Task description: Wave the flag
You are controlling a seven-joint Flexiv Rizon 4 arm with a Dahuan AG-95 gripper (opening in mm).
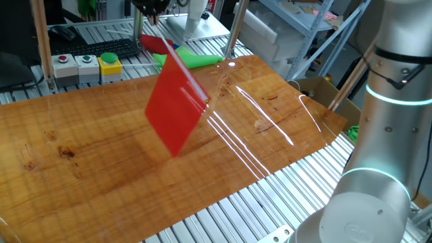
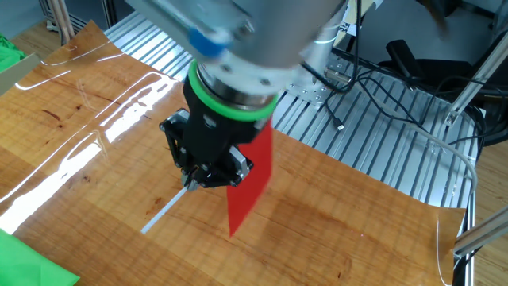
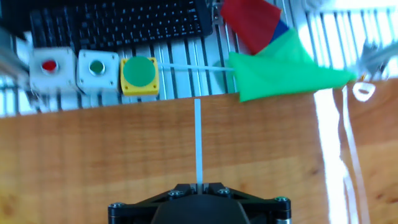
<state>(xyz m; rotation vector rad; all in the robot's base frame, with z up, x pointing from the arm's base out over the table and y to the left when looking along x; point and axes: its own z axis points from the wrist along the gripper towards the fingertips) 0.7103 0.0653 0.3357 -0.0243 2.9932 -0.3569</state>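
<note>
Gripper [image 2: 193, 179] held flag [image 1: 177, 101] above table [image 1: 81, 162], jaws closed on white stick [image 3: 198, 143]. Red cloth hung tilted, clear of wood, mid-table. In hand view stick ran straight out from fingers toward far edge. Green cloth [image 3: 286, 68] and red cloth [image 3: 250, 22] lay beyond that edge, beside button boxes [image 3: 93, 70] and keyboard [image 3: 118, 25].

Open wooden table [image 1: 101, 162] around the raised flag [image 1: 177, 108]; beyond its far edge stand button boxes [image 3: 96, 71], keyboard [image 3: 118, 25], green cloth [image 3: 283, 71].
</note>
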